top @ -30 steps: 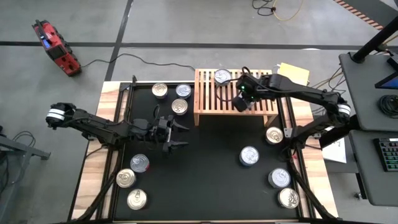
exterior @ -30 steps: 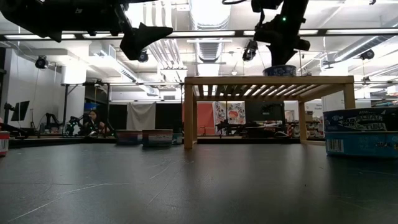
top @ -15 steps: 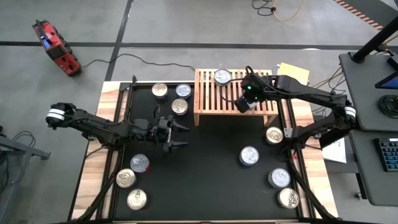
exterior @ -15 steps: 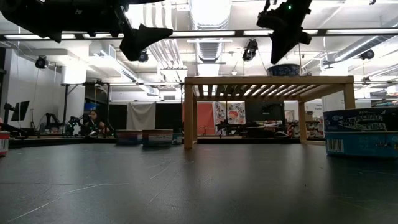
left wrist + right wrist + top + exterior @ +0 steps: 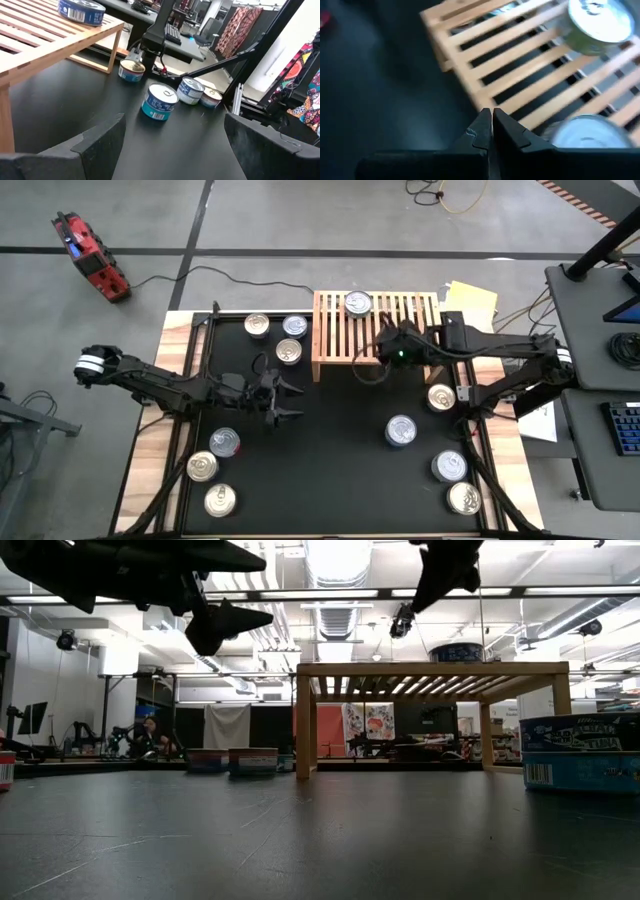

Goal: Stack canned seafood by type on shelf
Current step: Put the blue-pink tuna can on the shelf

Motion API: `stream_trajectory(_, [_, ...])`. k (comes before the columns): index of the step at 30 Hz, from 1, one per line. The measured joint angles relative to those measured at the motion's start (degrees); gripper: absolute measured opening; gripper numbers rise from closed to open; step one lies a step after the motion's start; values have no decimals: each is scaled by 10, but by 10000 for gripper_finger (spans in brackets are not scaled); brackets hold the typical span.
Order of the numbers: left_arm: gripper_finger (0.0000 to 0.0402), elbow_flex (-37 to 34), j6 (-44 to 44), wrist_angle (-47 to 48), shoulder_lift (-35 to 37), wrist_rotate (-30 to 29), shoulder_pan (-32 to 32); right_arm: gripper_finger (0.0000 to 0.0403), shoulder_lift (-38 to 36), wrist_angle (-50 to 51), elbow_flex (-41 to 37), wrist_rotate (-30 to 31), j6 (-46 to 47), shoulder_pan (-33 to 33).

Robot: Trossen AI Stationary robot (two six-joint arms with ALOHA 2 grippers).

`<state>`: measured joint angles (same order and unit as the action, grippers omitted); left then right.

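One: Right end effector (image 5: 366, 367) has pulled off the slats since a second ago. It was over the middle of the shelf (image 5: 335, 340), and now it hangs over the shelf's front edge, higher up in the low view (image 5: 420, 602).

Two: Holding anything?

One: No. Its fingers (image 5: 485, 131) are pressed together with nothing between them.

Two: And the tins?

One: One silver-lidded tin (image 5: 358, 303) sits at the back edge of the shelf. The right wrist view shows a second tin (image 5: 587, 134) on the slats closer to the end effector, but from above the arm covers it. I can't read its label colour.

Two: What about the left side?

One: Left end effector (image 5: 287, 401) hovers over the black mat (image 5: 330, 470), just left of the shelf's front corner. It has barely shifted. Its fingers (image 5: 102, 140) stand wide apart and empty.

Two: What's left on the counter (image 5: 150, 480)?

One: Three tins (image 5: 289, 351) are clustered beside the shelf's left end, and three more (image 5: 202, 467) lie near the front-left corner of the mat. Four tins (image 5: 401, 429) are spread down the right side. The one nearest the shelf (image 5: 441, 397) lies by the mat's right edge.
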<state>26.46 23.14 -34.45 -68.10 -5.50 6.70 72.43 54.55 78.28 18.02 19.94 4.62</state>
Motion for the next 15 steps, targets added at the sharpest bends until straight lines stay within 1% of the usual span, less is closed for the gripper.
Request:
stream_trajectory(2, [323, 0, -1, 0, 0, 0, 0, 9, 0, 1, 0, 5, 7, -15])
stream_trajectory(6, [323, 0, -1, 0, 0, 0, 0, 9, 0, 24, 0, 43, 24, -32])
stream_trajectory(8, [323, 0, -1, 3, 0, 0, 0, 9, 0, 30, -2, 45, 28, -36])
stream_trajectory(13, [323, 0, 17, 74, 3, 0, 0, 9, 0, 43, -12, 60, 56, -46])
stream_trajectory(15, [323, 11, 27, 129, 5, 0, 0, 9, 0, 43, -16, 61, 56, -51])
